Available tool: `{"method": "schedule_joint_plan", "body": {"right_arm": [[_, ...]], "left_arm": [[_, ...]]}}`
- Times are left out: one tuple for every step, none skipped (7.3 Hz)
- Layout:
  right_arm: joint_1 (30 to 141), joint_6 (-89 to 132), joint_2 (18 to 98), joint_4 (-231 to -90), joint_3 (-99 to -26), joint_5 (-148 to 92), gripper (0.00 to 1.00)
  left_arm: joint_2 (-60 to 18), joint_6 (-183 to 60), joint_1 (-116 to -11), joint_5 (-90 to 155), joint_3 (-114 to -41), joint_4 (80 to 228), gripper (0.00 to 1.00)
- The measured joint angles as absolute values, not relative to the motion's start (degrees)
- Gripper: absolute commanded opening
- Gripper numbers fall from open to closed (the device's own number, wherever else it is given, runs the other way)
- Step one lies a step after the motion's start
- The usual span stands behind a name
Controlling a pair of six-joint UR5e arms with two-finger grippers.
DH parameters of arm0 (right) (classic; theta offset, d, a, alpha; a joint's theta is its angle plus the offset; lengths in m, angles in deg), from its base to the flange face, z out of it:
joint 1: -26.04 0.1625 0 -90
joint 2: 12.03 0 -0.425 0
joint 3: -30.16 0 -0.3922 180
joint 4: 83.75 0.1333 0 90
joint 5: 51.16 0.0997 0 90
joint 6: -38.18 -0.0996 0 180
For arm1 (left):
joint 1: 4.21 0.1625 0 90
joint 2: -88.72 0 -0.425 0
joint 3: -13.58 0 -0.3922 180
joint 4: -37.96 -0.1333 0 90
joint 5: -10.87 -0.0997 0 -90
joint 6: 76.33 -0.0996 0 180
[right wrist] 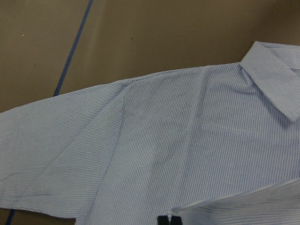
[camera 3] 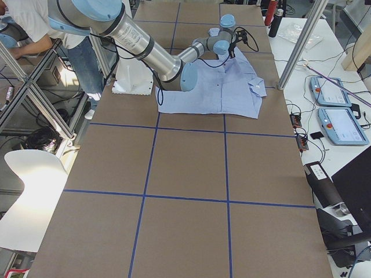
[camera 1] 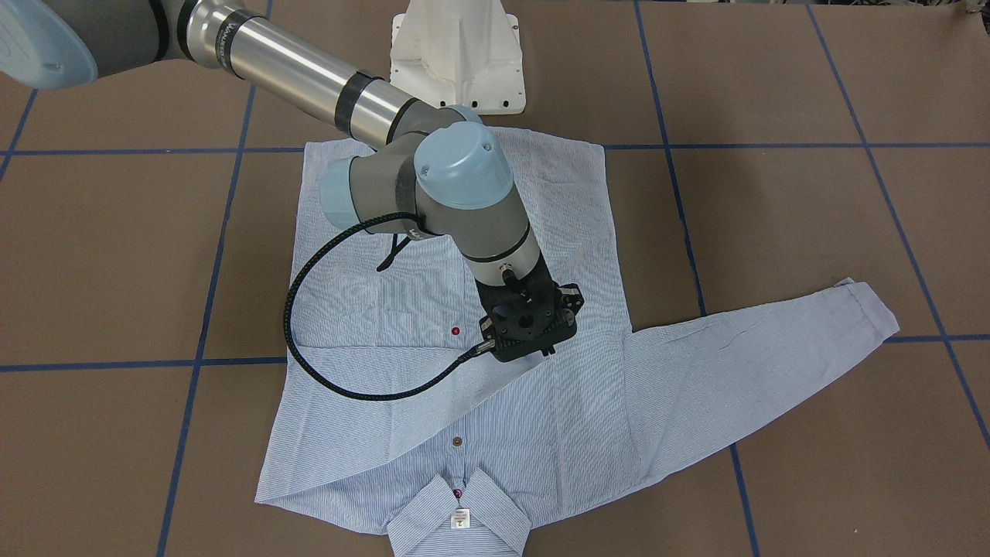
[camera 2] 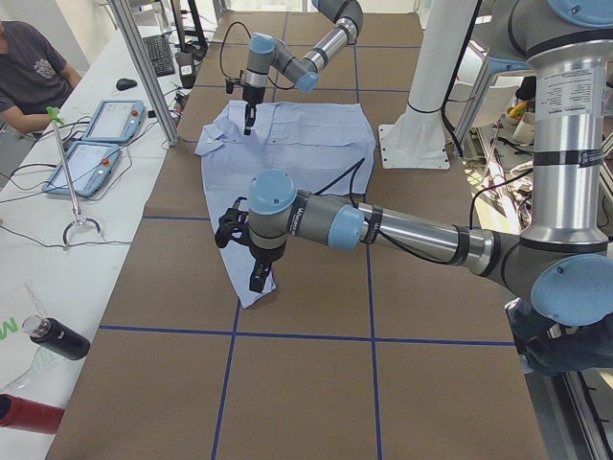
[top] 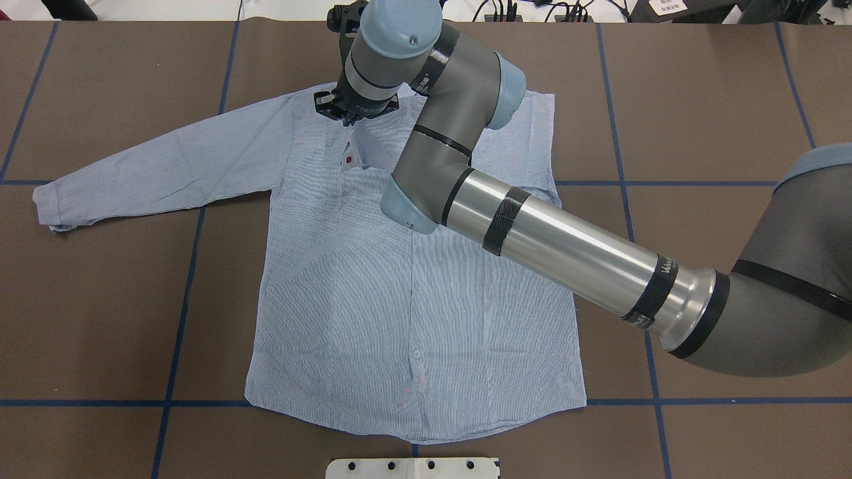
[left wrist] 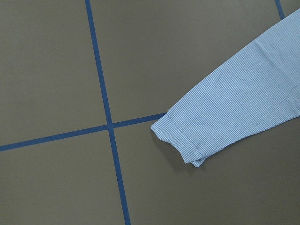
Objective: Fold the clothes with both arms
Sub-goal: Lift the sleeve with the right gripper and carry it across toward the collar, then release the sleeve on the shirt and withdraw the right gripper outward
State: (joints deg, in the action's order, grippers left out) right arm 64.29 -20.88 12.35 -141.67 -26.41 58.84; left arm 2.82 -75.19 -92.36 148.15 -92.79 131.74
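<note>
The light blue striped shirt (camera 1: pixel 541 433) lies flat, front up, on the brown table, collar (camera 1: pixel 464 518) and white neck tag away from the robot. Its left sleeve (top: pixel 166 163) stretches out sideways. Its right sleeve is folded across the body. My right gripper (camera 1: pixel 532 344) points down over the chest near the collar (top: pixel 346 120). In the right wrist view its fingertips (right wrist: pixel 162 219) are together at a raised fabric edge. My left gripper (camera 2: pixel 259 280) shows only in the exterior left view, near the sleeve cuff (left wrist: pixel 180 143); I cannot tell whether it is open or shut.
The white pedestal base (camera 1: pixel 456 54) stands at the shirt's hem side. Blue tape lines (top: pixel 180 319) cross the table. An operator (camera 2: pixel 29 67), teach pendants (camera 2: pixel 96 125) and bottles (camera 2: pixel 57 340) are at a side bench. A person (camera 3: pixel 81 46) stands behind the robot.
</note>
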Motion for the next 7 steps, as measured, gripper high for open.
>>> {"method": "schedule_joint_plan", "body": {"right_arm": [[63.67, -20.89, 12.06, -140.91, -26.34, 58.81, 0.00], [63.15, -20.88, 11.84, -140.56, -26.34, 58.77, 0.00], [62.81, -20.88, 11.88, -140.42, -26.30, 58.54, 0.00], [62.70, -20.88, 11.99, -140.38, -26.10, 57.89, 0.00], [62.70, -20.88, 12.08, -140.36, -25.75, 57.01, 0.00], [62.68, -20.88, 12.14, -140.36, -25.33, 56.17, 0.34], [62.68, -20.90, 12.16, -140.35, -24.85, 55.49, 0.99]], "left_arm": [[2.84, -75.19, -92.36, 148.15, -92.63, 131.76, 1.00], [2.85, -75.19, -92.36, 148.15, -92.49, 131.79, 1.00], [2.85, -75.19, -92.36, 148.15, -92.29, 131.81, 1.00], [2.84, -75.19, -92.36, 148.15, -92.15, 131.82, 1.00], [2.77, -75.19, -92.36, 148.15, -92.11, 131.82, 1.00], [2.69, -75.19, -92.36, 148.13, -92.08, 131.83, 1.00], [2.58, -75.17, -92.36, 148.09, -92.07, 131.83, 1.00]]}}
